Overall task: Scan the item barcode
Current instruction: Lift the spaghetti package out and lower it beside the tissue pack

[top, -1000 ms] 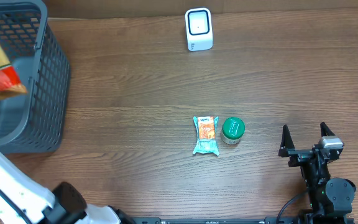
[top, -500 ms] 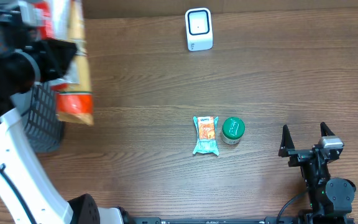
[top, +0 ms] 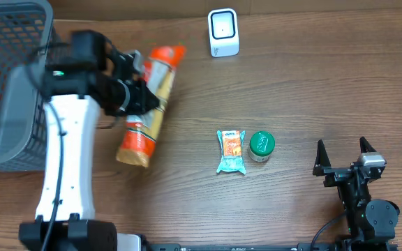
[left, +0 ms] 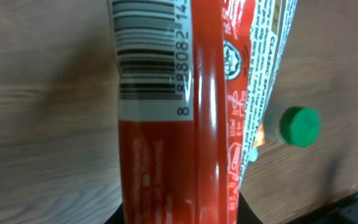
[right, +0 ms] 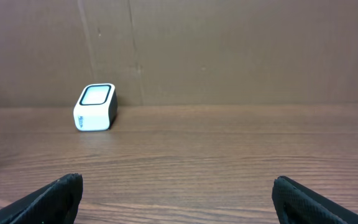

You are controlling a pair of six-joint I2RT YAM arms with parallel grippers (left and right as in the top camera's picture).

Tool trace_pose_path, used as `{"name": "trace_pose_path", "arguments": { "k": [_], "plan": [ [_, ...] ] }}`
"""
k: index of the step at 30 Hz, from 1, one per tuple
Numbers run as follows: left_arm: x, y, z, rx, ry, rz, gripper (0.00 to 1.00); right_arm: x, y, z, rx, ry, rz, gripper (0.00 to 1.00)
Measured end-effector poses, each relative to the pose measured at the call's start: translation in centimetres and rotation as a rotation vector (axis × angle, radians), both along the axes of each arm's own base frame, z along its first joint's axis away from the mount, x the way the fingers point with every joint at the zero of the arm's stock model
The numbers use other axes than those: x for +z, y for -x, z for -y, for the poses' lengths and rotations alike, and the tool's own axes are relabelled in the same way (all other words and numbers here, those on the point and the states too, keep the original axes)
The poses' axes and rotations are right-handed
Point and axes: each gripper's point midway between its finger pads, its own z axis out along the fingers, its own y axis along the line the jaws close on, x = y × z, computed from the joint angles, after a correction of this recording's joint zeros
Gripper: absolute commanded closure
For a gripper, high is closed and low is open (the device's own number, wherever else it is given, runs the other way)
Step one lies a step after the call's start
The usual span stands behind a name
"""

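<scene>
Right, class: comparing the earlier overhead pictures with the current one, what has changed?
The left arm carried the long orange packet, still gripped, from over the basket rightward, toward the middle of the bench. The small packet, green-lidded jar, scanner, basket and the right fingers, open, stayed put.

**Bystanders on my bench**

At my far left stands a grey mesh basket [top: 5, 28], reaching to the corner of the brown wood-grain bench [top: 313, 84]. Near the middle lies a small teal-edged packet [top: 231, 150] with an orange panel, its print too small for me to read. Just to its right is what looks like a small jar with a green lid [top: 261, 145]; I cannot tell whether the two touch. A plain cardboard wall [right: 229, 50] rises behind the far edge.
</scene>
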Motion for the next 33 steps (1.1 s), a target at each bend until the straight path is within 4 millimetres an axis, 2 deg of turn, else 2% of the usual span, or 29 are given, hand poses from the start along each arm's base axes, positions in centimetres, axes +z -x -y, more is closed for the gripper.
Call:
{"name": "trace_pose_path", "arguments": {
  "k": [5,8,13,19,25,29,33],
  "plan": [
    [-6.3,1.0,2.1,-0.016,-0.001,-0.084,0.96,0.0,0.0,0.0,0.0,0.0,-0.001,0.0],
    [-9.7,2.2,3.0,-0.008,-0.022,-0.138,0.94,0.0,0.0,0.0,0.0,0.0,-0.001,0.0],
    [-13.3,4.0,4.7,-0.005,-0.085,-0.181,0.95,0.0,0.0,0.0,0.0,0.0,-0.001,0.0],
    [-15.0,4.3,7.8,-0.004,-0.153,-0.13,0.96,0.0,0.0,0.0,0.0,0.0,-0.001,0.0],
    [-15.3,4.5,8.7,0.145,-0.275,-0.085,0.96,0.0,0.0,0.0,0.0,0.0,-0.001,0.0],
    [-15.2,4.6,9.3,0.24,-0.3,-0.058,0.96,0.0,0.0,0.0,0.0,0.0,0.0,0.0],
    [-15.6,4.7,10.6,0.261,-0.303,-0.04,0.96,0.0,0.0,0.0,0.0,0.0,-0.001,0.0]
  ]
}}
